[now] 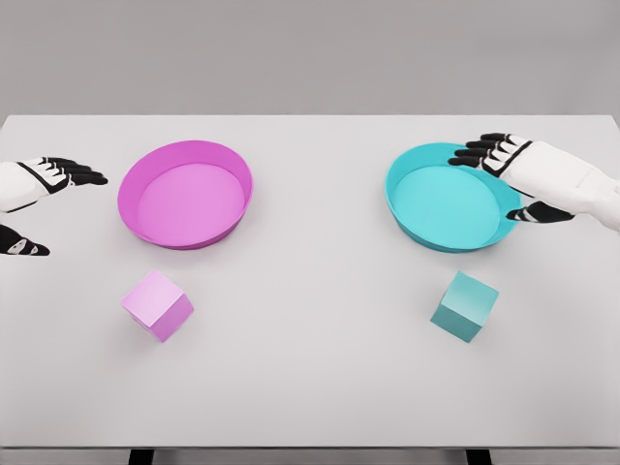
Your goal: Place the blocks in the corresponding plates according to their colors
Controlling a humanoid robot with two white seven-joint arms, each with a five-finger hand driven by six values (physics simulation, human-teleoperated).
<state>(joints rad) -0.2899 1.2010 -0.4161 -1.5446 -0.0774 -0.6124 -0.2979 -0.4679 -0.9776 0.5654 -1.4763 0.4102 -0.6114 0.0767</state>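
Note:
A pink block (157,304) lies on the white table in front of the pink plate (184,195). On the right, a teal block (465,305) lies in front of the teal plate (448,197). My left hand (44,205) hovers at the left edge, left of the pink plate, fingers spread and holding nothing. Over the right rim of the teal plate is my right hand (504,179), also open and empty, up and to the right of the teal block.
The white table (310,387) spans the whole view, with its front edge near the bottom of the picture and dark legs showing under it. Nothing else stands on it.

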